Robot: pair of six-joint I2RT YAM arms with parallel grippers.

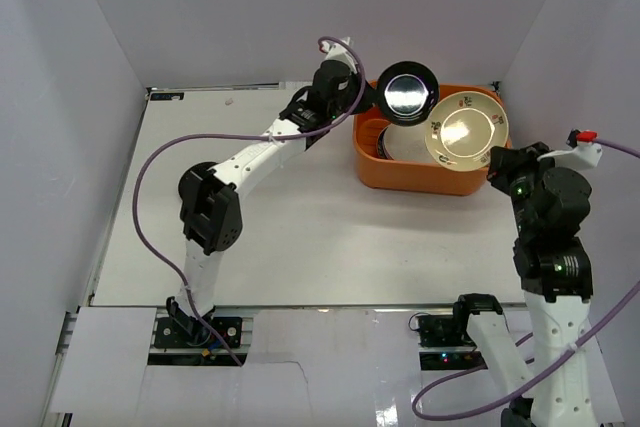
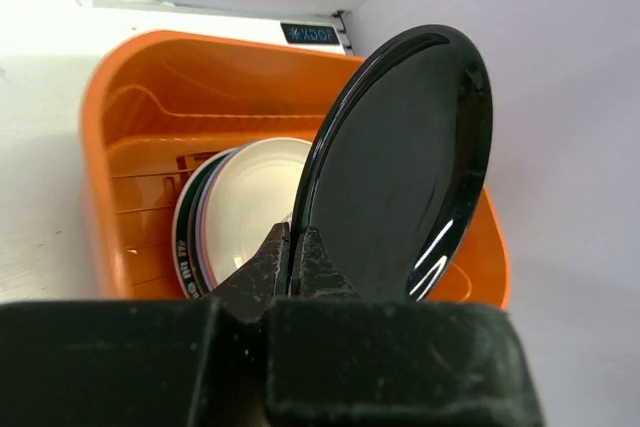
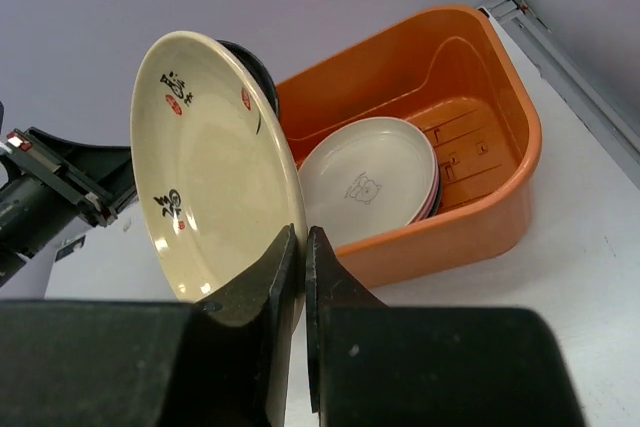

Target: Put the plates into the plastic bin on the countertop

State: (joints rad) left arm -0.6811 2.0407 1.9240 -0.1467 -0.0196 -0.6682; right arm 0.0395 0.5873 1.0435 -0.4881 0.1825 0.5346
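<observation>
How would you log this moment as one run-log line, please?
left hand: shut on black plate, above plastic bin | right hand: shut on cream plate, above bin | in bin: stacked plates

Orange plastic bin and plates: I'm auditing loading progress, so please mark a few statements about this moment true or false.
1. The left end effector grips a glossy black round plate by its rim. True.
2. The right end effector is open and empty. False: it is shut on a cream round plate.
3. The orange rectangular plastic bin holds nothing. False: stacked plates lie inside.
4. The bin sits on the far right part of the white countertop. True.
</observation>
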